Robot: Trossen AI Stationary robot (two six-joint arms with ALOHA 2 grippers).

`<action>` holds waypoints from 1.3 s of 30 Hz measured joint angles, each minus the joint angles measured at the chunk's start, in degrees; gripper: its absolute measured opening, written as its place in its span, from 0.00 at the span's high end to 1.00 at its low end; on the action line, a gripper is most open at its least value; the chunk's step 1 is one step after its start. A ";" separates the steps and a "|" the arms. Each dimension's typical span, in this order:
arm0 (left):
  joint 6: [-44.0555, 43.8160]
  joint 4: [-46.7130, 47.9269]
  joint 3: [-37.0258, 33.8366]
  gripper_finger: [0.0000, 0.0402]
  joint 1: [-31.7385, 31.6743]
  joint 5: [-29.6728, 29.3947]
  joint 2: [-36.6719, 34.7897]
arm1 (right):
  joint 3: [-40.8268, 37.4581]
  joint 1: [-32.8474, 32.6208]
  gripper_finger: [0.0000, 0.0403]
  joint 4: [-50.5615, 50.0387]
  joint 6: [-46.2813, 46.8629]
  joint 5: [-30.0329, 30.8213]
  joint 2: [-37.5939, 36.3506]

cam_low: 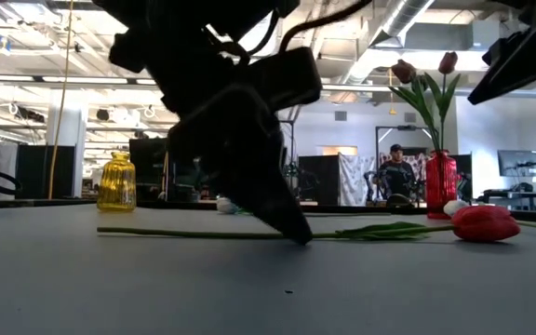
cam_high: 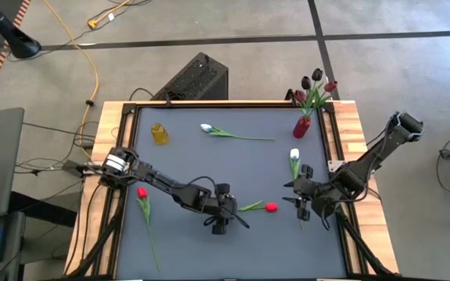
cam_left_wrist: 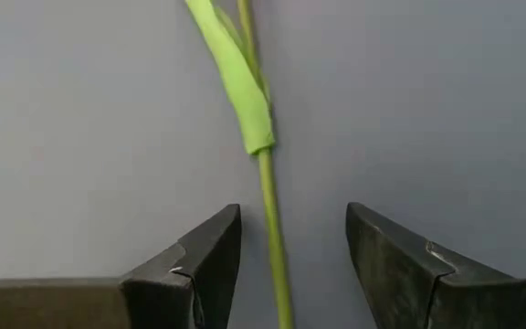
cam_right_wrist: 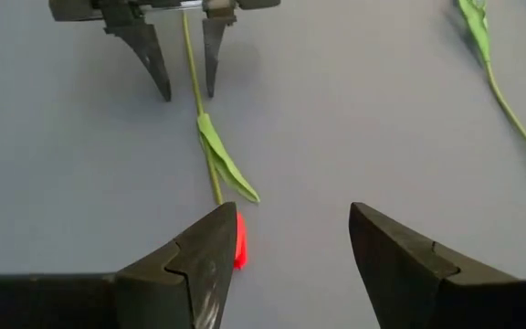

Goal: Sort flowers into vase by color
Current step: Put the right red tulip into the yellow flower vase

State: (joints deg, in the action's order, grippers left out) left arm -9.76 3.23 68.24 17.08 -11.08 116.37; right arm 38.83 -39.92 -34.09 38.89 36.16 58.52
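Note:
A red tulip (cam_high: 270,207) lies flat on the grey table, its thin green stem (cam_left_wrist: 272,219) running toward the table's left. My left gripper (cam_left_wrist: 290,265) is open and points down, one finger on each side of that stem below its leaf (cam_left_wrist: 245,91), tips low at the table (cam_low: 296,233); the right wrist view also shows this gripper (cam_right_wrist: 185,82) straddling the stem (cam_right_wrist: 193,55). My right gripper (cam_right_wrist: 290,256) is open just right of the red head (cam_right_wrist: 238,242), over a white tulip's stem (cam_high: 299,195). The white head (cam_high: 294,154) lies toward the far side.
Another red tulip (cam_high: 141,192) lies near the left edge and a second white tulip (cam_high: 207,127) lies toward the far side. A yellow vase (cam_high: 159,133) stands far left. A red vase (cam_high: 302,125) with dark and red tulips stands at the far right corner.

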 joint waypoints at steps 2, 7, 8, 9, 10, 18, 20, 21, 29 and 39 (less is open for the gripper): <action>-1.28 0.43 0.01 0.53 0.12 -0.58 -0.01 | 0.00 0.00 0.41 -0.01 0.00 0.01 0.04; -2.86 1.36 0.03 0.53 0.04 1.96 -0.01 | 0.00 -0.07 0.41 -0.07 -0.25 -0.08 0.00; -3.38 1.93 0.08 0.54 -0.04 2.18 0.33 | 0.00 -0.07 0.41 -0.07 -0.26 -0.07 0.00; -3.89 2.40 0.22 0.54 -0.10 2.17 0.59 | 0.00 -0.07 0.41 -0.06 -0.26 -0.07 0.00; -4.24 3.04 0.25 0.55 -0.19 2.02 0.60 | 0.00 -0.07 0.41 0.03 -0.29 -0.07 -0.02; -4.63 4.79 0.30 0.72 -0.22 1.79 1.46 | 0.00 -0.12 0.41 0.31 -0.35 -0.26 -0.02; -4.53 5.09 0.28 0.77 -0.22 1.78 1.52 | 0.00 -0.15 0.41 0.31 -0.35 -0.26 -0.02; -4.52 5.15 0.27 0.80 -0.22 1.75 1.52 | 0.00 -0.16 0.41 0.31 -0.35 -0.27 -0.02; -4.48 4.51 0.00 0.99 -0.33 1.68 1.44 | 0.00 -0.17 0.41 0.28 -0.35 -0.48 -0.02; 1.39 5.26 -0.51 1.00 -0.74 -4.04 -5.13 | 0.00 -0.17 0.41 0.26 -0.35 -0.67 -0.02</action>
State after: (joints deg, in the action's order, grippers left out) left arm -8.37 8.50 67.73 16.34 -15.12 111.24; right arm 38.83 -40.10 -33.82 38.54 35.49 58.50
